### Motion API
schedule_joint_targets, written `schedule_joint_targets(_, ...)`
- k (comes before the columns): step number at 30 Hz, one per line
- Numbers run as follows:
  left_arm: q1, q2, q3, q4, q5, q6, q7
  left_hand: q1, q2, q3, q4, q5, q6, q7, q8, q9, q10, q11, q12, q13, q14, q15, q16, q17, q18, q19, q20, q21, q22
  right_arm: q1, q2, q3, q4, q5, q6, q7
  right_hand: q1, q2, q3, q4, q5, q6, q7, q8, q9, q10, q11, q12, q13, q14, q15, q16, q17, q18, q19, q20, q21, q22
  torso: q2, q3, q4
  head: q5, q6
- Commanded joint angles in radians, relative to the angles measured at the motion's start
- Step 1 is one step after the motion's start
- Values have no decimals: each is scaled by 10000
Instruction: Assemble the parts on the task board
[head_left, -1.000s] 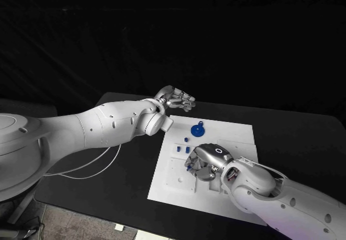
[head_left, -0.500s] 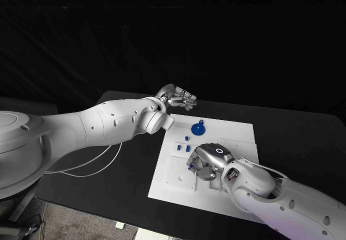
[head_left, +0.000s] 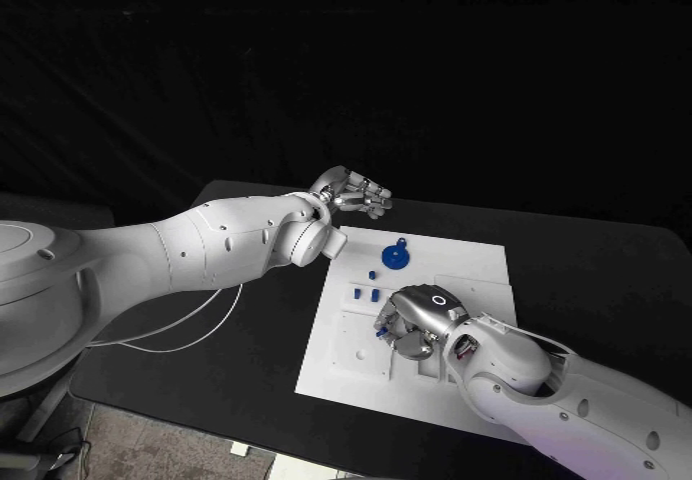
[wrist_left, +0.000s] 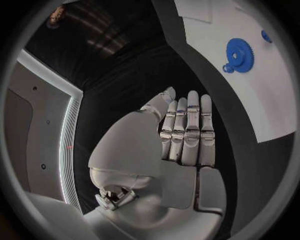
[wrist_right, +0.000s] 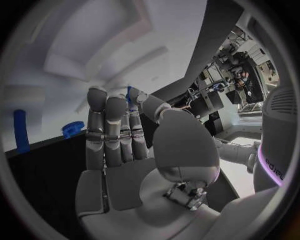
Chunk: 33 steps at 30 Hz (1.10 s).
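Left hand (head_left: 353, 194) is hovering off the white board's (head_left: 469, 262) far-left corner, fingers apart, holding nothing, probably parked clear. Blue gear (head_left: 397, 260) is lying near the board's far edge. Right hand (head_left: 410, 322) is working mid-board, seemingly pinching a small blue piece (wrist_right: 129, 93). Black table (head_left: 606, 270), dark backdrop.

I work in what looks like a robotics lab or test cell. My black table (head_left: 606, 270) stands before a black backdrop (head_left: 346, 90), and the white task board (head_left: 476, 262) lies in the table's middle. Beyond the table's edge, my right wrist view shows racks of equipment and cabling (wrist_right: 215, 95) (too small to tell more).
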Motion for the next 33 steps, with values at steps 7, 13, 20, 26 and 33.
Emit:
schedule_joint_targets(7,17,-4,11,10,71,135,18,5,97,-66,12,32,20,9,-35,-6,-16,9,8,7,32,10,-13,7,56,55,4,-42,-9,-47,-92,-17,106,-161,72,-105,-39,9,56,-5,-30,60,-3,66,22,200,-98,50,10,-2,-82,69,-15,124,379,-78,48,18,0,6,7,11,-31)
schedule_joint_targets(13,17,-13,11,0,71,147,0,1,97,-69,10,25,6,12,-35,-6,-34,14,9,7,18,16,-12,5,64,61,10,-41,-45,-67,-168,-15,254,-149,-1,-140,-40,5,57,-7,-54,72,-7,67,28,214,-103,51,11,-2,-84,87,-25,125,382,-80,57,26,-2,6,-2,12,-61)
schedule_joint_targets(20,17,-20,11,-26,71,183,-48,-15,102,-69,23,21,-7,11,-34,-5,-59,21,10,8,1,24,-12,4,71,68,19,-44,-99,-72,-274,-14,360,-158,78,-236,-39,8,66,-7,-58,74,-7,66,30,215,-103,50,11,-4,-86,98,-32,125,384,-81,77,33,-3,1,-6,-9,-99)
schedule_joint_targets(26,17,-19,11,-52,71,191,-62,-22,97,-73,29,19,-10,12,-33,-5,-61,23,10,7,-5,27,-12,4,77,78,22,-41,-124,-73,-307,-14,414,-194,186,-304,-42,-2,81,-7,-56,75,-9,65,35,221,-105,50,11,-11,-87,117,-51,124,383,-82,100,46,-2,6,-6,-26,-108)
schedule_joint_targets(33,17,-10,11,-58,71,205,-72,-22,97,-73,29,19,-10,12,-33,-5,-61,23,10,7,-5,27,-12,4,77,78,22,-41,-124,-72,-226,-14,388,-387,412,-413,-44,-8,91,-4,-57,71,-8,63,37,222,-104,49,11,-15,-86,131,-61,122,381,-82,123,59,-3,-5,-1,-58,-121)
